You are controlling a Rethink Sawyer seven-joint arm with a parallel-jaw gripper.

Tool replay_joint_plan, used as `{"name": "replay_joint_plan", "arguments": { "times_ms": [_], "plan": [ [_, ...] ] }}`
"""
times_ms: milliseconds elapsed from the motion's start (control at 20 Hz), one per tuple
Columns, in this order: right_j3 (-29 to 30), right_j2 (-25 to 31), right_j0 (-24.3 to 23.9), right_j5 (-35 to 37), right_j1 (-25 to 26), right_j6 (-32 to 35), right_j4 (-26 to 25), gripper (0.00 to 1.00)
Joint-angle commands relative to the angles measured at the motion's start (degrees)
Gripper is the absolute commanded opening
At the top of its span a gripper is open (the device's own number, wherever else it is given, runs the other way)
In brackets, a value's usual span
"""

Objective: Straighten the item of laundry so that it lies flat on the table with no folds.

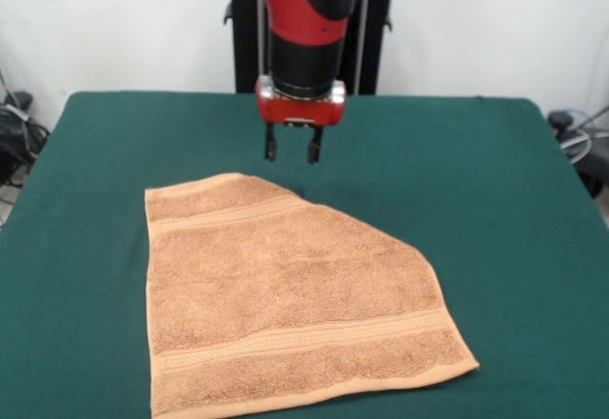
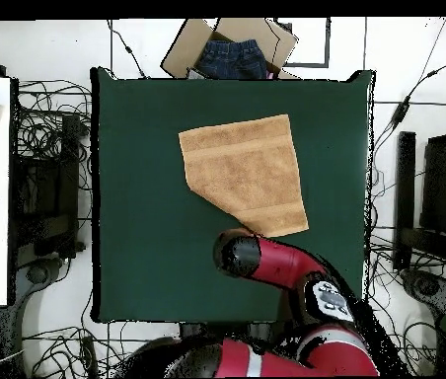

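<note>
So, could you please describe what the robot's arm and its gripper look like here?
The arm is glossy red with black cylindrical sections; its wrist ends in a black barrel above a red block with a silvery band. The gripper has two short, thin black jaws hanging from that block. From overhead, the arm shows rounded red links, black joint caps and a white marked patch.

The red and black Sawyer arm descends into the front view from the top edge, its final black cylindrical wrist segment oriented vertically. Below the wrist sits a red housing with a silver band. The two-finger black gripper points straight down; its two short dark fingers hang parallel with a visible gap between them, jaws parted and holding nothing. In the overhead view, the arm extends from the base at the bottom edge, the elbow bent, and the wrist end covers the gripper.
</note>
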Motion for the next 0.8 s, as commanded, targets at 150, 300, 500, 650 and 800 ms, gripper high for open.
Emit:
{"name": "replay_joint_plan", "arguments": {
  "times_ms": [150, 300, 500, 650, 800],
  "plan": [
    [-5.3, 2.6, 5.5, 0.1, 4.1, 14.1, 5.4, 1.0],
    [-5.4, 2.3, 6.1, 1.0, 3.5, 14.1, 6.2, 1.0],
    [-4.2, 4.3, 4.5, 2.7, 1.3, 12.9, 7.5, 1.0],
    [-3.7, 5.8, 2.8, 0.5, 2.0, 11.7, 7.1, 1.0],
    [-2.7, 8.2, 0.0, -4.0, 2.6, 10.9, 6.1, 1.0]
  ]
}}
